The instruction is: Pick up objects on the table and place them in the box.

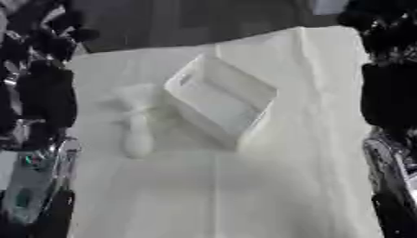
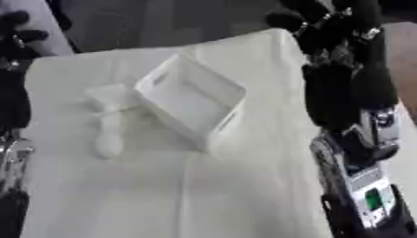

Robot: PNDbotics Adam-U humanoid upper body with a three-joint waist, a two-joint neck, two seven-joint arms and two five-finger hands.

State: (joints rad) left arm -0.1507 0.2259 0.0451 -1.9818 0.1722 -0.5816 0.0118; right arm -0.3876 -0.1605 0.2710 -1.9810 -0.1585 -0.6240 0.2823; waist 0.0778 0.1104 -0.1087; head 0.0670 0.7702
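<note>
White cloth covers the tabletop [image 1: 244, 195], where our left hand [image 1: 49, 46] and right hand [image 2: 334, 28] hang half-curled and empty, so we may knock the box [image 1: 220, 100] while reaching the pale object [image 1: 137, 135] touching it.

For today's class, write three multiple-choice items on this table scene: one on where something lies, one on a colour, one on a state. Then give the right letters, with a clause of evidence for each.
1. Where does the pale object lie relative to the box?
A. inside it
B. on the cloth at its left
C. on the cloth at its right

2. What colour is the box?
A. white
B. red
C. black

3. What does the box hold?
A. several objects
B. a dark tool
C. nothing that can be seen

Answers:
1 B: the pale object lies on the white cloth at the left side of the box, outside its walls.
2 A: the walls and floor of the box are white, like the cloth.
3 C: its inside shows only bare white floor. Both hands, left hand and right hand, are raised at the table's left and right sides, away from the box.
</note>
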